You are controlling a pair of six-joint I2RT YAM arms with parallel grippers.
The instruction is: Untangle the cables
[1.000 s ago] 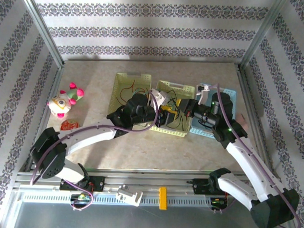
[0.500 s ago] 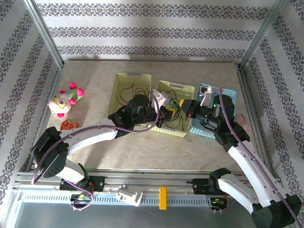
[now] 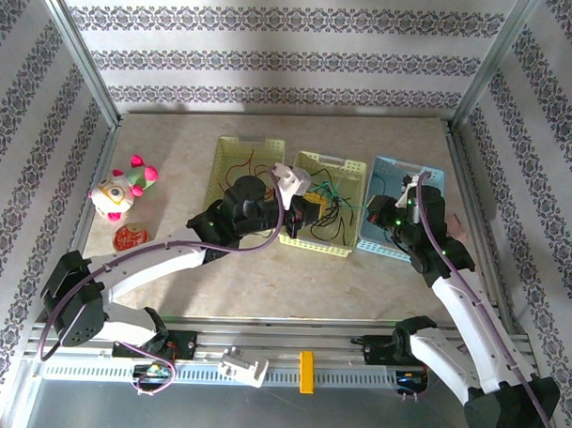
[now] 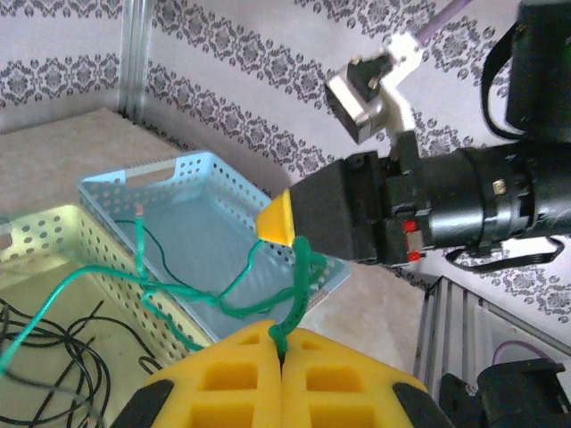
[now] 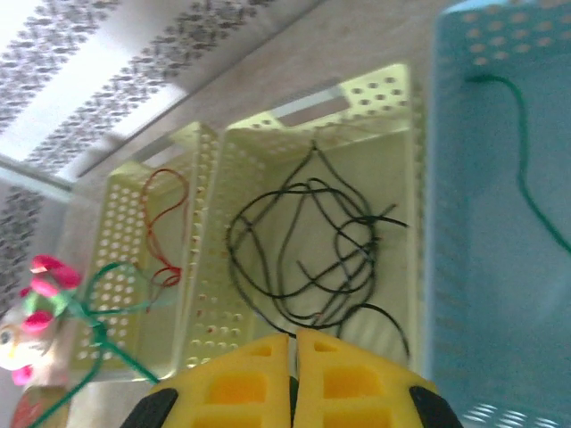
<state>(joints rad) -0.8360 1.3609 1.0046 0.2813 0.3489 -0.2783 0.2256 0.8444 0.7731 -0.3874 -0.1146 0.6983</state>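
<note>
The green cable [image 4: 299, 276] is pinched in the closed fingers of the left end effector [image 4: 282, 357], held above the baskets and trailing into the blue basket [image 4: 116, 183]. Black cables [image 5: 308, 254] lie looped in the middle yellow basket [image 5: 393, 98], and a red cable [image 5: 165, 227] lies in the left yellow basket [image 5: 120, 241]. Sorting looks mostly done, with the green strands yet to be freed. The right end effector [image 5: 293, 343] is closed. The left wrist view puts its tip at the green cable, but its own camera leaves any grip unclear.

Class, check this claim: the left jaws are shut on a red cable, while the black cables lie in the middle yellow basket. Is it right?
The cable is green, not red: the left wrist view shows the left jaws shut on a green cable. The rest holds.
</note>
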